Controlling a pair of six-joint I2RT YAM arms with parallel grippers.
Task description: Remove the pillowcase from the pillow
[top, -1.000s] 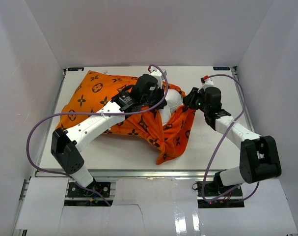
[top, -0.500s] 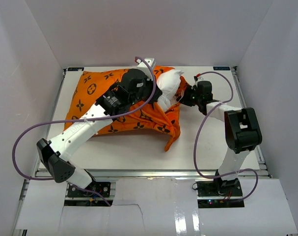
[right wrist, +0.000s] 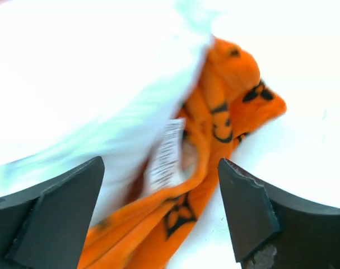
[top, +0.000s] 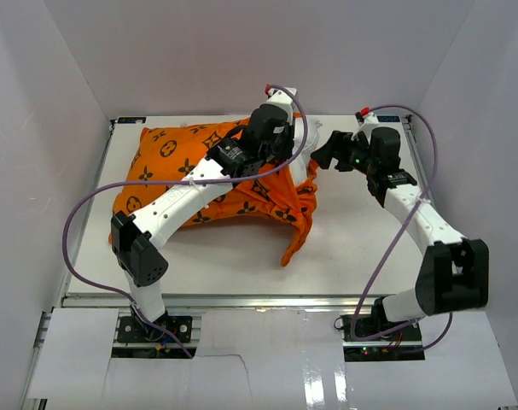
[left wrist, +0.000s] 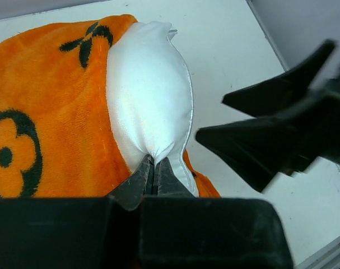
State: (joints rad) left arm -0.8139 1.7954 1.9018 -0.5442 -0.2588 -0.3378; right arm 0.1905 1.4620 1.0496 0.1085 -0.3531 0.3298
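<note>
room: plain white walls (top: 241,51) box in a smooth white bench (top: 361,248).
left jaws: clenched on a puckered pinch of the pillow (left wrist: 150,95), whose satiny white corner bulges just beyond the tips.
right jaws: spread wide, gripping nothing; their black wedge-shaped fingers (left wrist: 254,151) hang just right of the left jaws.
pillowcase (left wrist: 46,123): bright orange plush with black flower motifs, bunched around the pillow left of the left jaws.
tag (right wrist: 164,154): small white printed strip, blurred, beyond the gap of the right jaws, against orange folds.

A white table (top: 241,265) stands enclosed by plain pale walls (top: 259,51) on three sides. The light is even and soft.
</note>
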